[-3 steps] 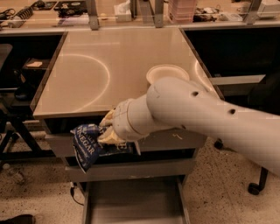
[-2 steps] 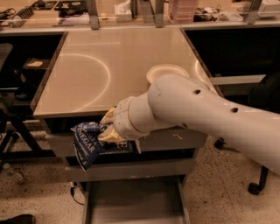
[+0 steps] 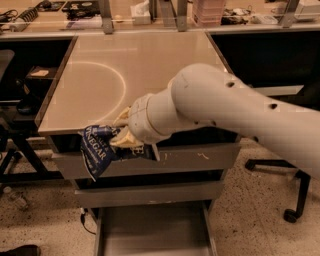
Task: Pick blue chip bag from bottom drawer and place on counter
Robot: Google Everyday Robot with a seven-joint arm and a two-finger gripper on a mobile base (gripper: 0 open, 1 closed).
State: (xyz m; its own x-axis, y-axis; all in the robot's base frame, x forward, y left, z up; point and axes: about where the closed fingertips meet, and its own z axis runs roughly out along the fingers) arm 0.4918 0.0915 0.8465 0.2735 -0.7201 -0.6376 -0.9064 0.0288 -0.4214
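My gripper (image 3: 119,138) is shut on the blue chip bag (image 3: 97,150), a dark navy bag with white lettering. I hold it in the air at the front edge of the counter (image 3: 100,85), level with the top drawer front. The bag hangs down to the left of my fingers (image 3: 124,141). The bottom drawer (image 3: 152,230) stands pulled open below, its flat grey floor bare. My white arm (image 3: 225,110) reaches in from the right and covers the counter's front right part.
A long cluttered bench with metal posts (image 3: 106,15) runs along the back. Two scratched grey drawer fronts (image 3: 190,160) sit under the counter. A chair base with castors (image 3: 290,210) stands at the right. Dark frames and cables (image 3: 15,150) are at the left.
The bag and gripper have risen slightly toward the counter's front edge. The arm has shifted a little up.
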